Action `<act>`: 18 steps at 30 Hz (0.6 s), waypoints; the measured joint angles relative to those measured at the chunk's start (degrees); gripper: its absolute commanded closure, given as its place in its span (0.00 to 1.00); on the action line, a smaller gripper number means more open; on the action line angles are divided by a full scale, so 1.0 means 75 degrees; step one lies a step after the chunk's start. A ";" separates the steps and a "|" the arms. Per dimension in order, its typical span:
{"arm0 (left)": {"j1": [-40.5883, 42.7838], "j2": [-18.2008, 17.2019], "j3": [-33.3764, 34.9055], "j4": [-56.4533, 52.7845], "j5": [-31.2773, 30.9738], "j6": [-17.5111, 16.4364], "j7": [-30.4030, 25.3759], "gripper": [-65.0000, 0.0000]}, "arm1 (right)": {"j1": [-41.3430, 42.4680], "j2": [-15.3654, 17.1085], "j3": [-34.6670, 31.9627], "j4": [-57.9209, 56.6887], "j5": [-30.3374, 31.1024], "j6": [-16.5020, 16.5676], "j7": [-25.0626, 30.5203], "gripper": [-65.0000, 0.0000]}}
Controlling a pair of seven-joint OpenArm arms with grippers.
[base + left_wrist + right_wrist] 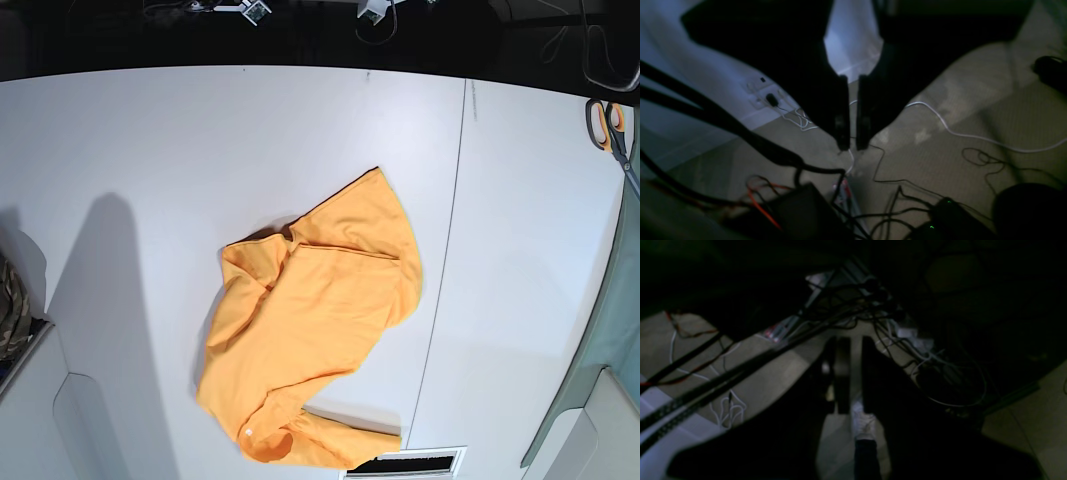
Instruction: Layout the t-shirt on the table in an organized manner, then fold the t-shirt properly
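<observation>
A crumpled t-shirt [315, 330] awaits its first move: the job has not visibly begun. Reading the base view left to right, a scrap of camouflage fabric [10, 305] sits at the far-left edge, then bare white table [150, 150], then the orange-yellow shirt bunched near the middle, leaning diagonally, with one part folded over the body and a rolled, wrinkled end at the near edge. A thin dark seam [447, 250] runs just right of it, and scissors [608, 125] lie at the far-right corner.

Neither of my arms appears over the tabletop. My right gripper [855, 373], seen from its wrist camera, is narrowed to a slim gap and holds nothing; below it are only floor and tangled cables [900, 340]. My left gripper [853, 146] is likewise nearly closed and empty, pointing at carpet [973, 116] and a white cable [973, 135].

In my judgement everything is left: spreading the shirt flat, straightening sleeves and hem, then all the folding
</observation>
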 measured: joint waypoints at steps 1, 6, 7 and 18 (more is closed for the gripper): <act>0.0149 0.0000 0.0000 0.0181 -0.0009 0.0003 0.0012 0.89 | -0.0079 0.0003 0.0000 0.0055 -0.0003 -0.0003 -0.0006 0.92; 0.0938 -0.0073 0.0000 0.1233 -0.0306 -0.0017 -0.0396 0.89 | -0.0595 0.0224 -0.0003 0.0691 -0.0006 0.0000 -0.0017 0.92; 0.1128 -0.0117 0.0000 0.1489 -0.0513 -0.0035 -0.0542 0.89 | -0.0729 0.0280 -0.0003 0.0880 0.0003 -0.0003 0.0000 0.92; 0.2669 -0.0935 -0.0012 0.4558 -0.1521 -0.0256 -0.0717 0.89 | -0.2480 0.1259 -0.0009 0.3416 0.0595 -0.0015 -0.0061 0.92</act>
